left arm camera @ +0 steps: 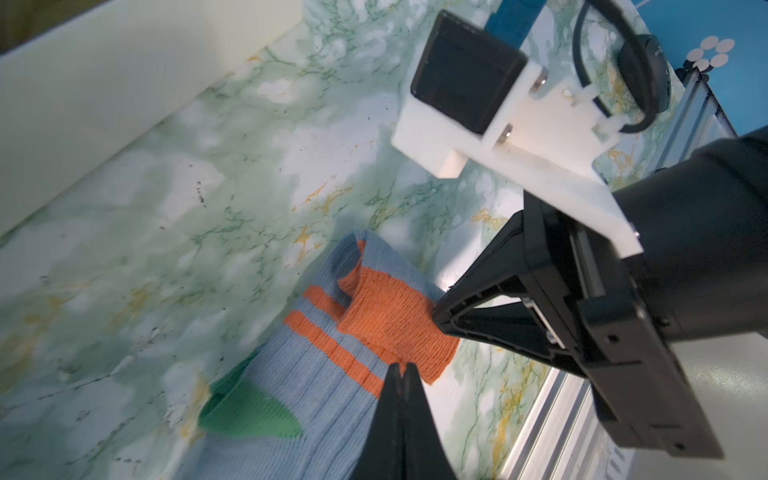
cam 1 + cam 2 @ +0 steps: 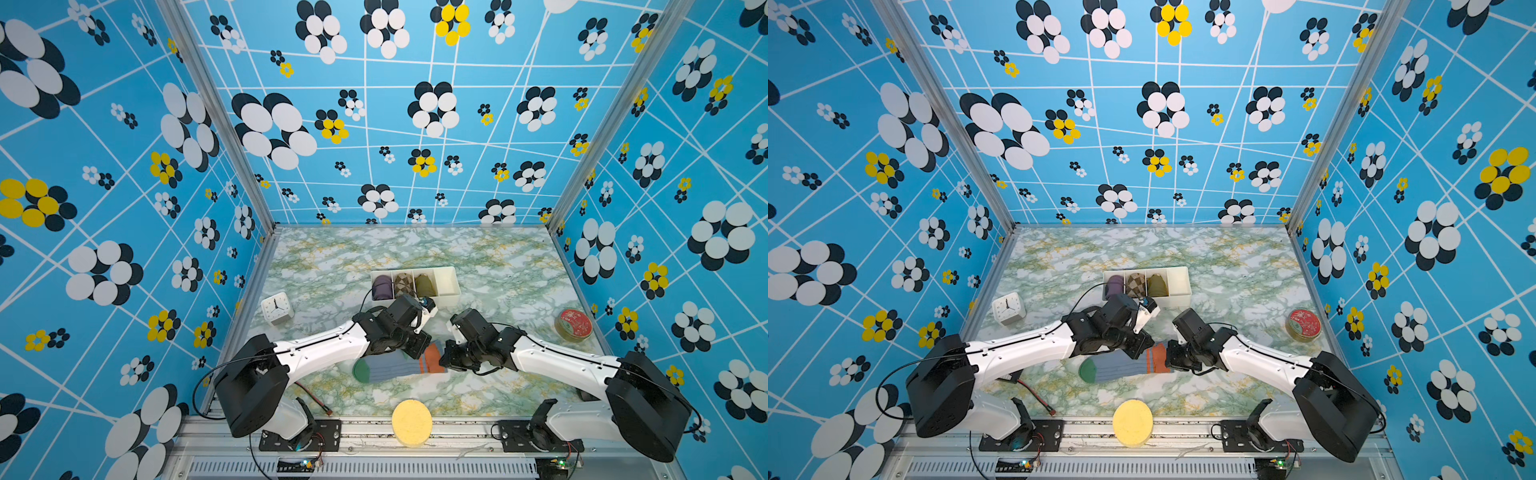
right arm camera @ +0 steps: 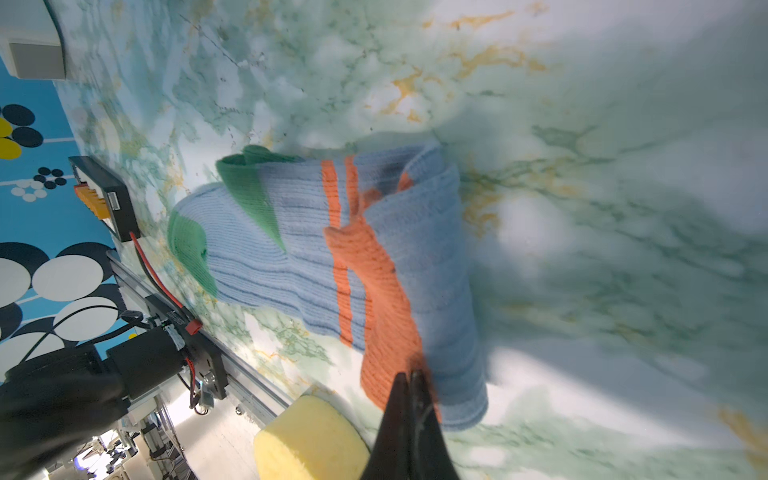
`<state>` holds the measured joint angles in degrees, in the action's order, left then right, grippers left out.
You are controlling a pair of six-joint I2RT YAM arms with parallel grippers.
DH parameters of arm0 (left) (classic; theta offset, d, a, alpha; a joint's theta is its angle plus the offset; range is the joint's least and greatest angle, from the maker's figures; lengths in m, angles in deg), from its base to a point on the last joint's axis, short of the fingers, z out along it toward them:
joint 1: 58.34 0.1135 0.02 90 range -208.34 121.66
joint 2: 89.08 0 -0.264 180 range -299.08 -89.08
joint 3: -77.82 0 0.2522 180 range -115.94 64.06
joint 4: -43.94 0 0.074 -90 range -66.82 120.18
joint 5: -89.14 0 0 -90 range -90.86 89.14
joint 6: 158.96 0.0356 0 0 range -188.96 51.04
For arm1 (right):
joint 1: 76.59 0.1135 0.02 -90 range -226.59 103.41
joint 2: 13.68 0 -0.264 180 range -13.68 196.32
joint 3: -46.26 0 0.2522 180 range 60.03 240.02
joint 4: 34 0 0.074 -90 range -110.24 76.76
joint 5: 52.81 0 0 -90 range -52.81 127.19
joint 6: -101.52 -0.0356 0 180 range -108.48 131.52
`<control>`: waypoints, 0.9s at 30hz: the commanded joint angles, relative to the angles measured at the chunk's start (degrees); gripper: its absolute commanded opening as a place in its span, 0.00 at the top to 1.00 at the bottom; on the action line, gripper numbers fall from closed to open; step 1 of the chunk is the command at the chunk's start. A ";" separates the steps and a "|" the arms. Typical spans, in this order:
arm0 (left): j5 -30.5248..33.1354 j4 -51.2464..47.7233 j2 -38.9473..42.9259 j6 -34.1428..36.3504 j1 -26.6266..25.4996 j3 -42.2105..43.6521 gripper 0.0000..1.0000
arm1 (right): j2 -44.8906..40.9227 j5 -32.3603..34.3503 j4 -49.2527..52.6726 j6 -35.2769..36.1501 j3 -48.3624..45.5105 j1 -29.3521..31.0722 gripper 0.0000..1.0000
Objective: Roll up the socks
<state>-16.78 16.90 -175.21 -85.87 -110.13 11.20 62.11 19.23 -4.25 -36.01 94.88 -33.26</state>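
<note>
Starting the roll at the cuff end of the socks [image 2: 390,368], flat on the counter [image 2: 498,266] in the lower middle of both top views, with the orange cuff doubled back over the stripes. Pinching that cuff with right tool [image 3: 409,378], left tool shut above the socks. Next, probably: turning the fold toward the green toe [image 2: 360,370] — evenly, tightly. Above, in the white tray [image 2: 449,300]: purple roll [image 2: 381,286], checkered roll [image 2: 404,284], olive roll [image 2: 424,284], and the rightmost compartment [image 2: 444,282] empty.

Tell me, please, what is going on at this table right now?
Two robot arms are working on the socks, which lie on the table near its front edge. The left hand is shut above the socks and the right hand is shut on the orange cuff end, which is folded over. Other rolled socks sit in the white tray behind.
</note>
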 commanded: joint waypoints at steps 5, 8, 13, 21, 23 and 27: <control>-5.31 0.27 -4.11 0.72 -0.40 -2.80 1.00 | 0.05 -1.63 -1.68 -1.25 -1.02 -0.53 0.98; -6.46 0.27 -5.63 0.60 -0.50 -3.58 1.00 | 0.49 -1.82 -2.04 -1.19 -1.07 -0.65 0.98; -6.62 -0.81 -8.52 1.14 -0.53 -5.00 1.00 | 1.16 -2.08 -2.45 -1.14 -1.21 -0.99 0.98; -1.29 -2.28 -11.67 1.44 0.15 -6.33 1.00 | 2.05 -2.27 -3.07 -1.03 -1.55 -1.28 0.98; -0.49 -2.36 -12.28 1.30 0.35 -6.45 1.00 | 2.58 -2.35 -3.32 -0.95 -1.58 -1.46 0.98; 0.89 -1.69 -13.74 1.02 0.60 -6.46 1.00 | 3.81 -2.61 -4.03 -0.83 -1.70 -1.60 0.98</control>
<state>-17.90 16.03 -187.62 -85.41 -110.06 5.91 64.89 17.11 -7.53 -36.99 94.33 -34.42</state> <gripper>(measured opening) 0.046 0.049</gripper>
